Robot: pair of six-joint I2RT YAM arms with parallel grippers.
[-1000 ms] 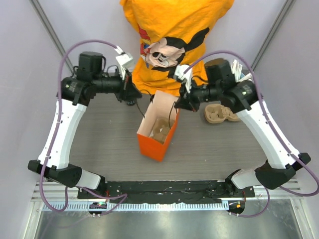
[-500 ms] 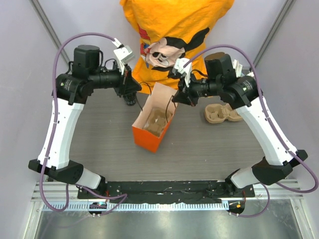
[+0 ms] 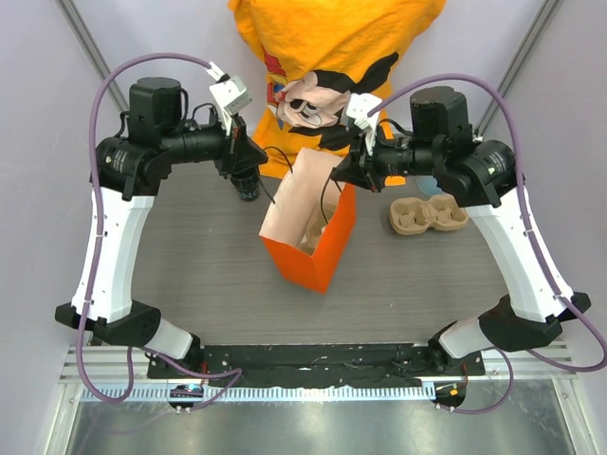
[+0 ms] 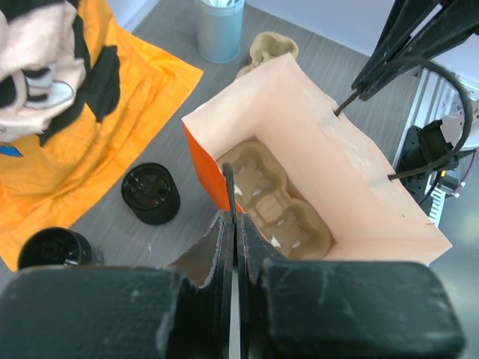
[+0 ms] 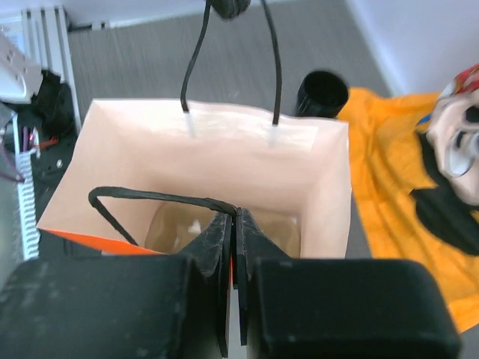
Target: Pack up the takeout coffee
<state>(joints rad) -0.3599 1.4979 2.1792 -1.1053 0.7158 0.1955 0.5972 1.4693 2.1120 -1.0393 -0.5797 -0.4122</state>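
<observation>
Okay, left gripper: fingers clamped together, with a thin black cord handle poking up out of the pinch.
right gripper: same deal, squeezed tight on the other handle loop.
orange paper bag: strung between the two arms by those handles, mouth pulled wide, leaning a bit. Can't tell if its bottom sits on the table.
inside the bag: a brown pulp cup carrier lying at the bottom.
takeout coffee: not in the bag. It's upright on the table just beside the bag on the left arm's side, near the edge of the orange shirt.
other black round thing: further out, right at the shirt's edge, too cropped to say what it is.
spare carrier: on the table to the right of the bag, below the right arm.
</observation>
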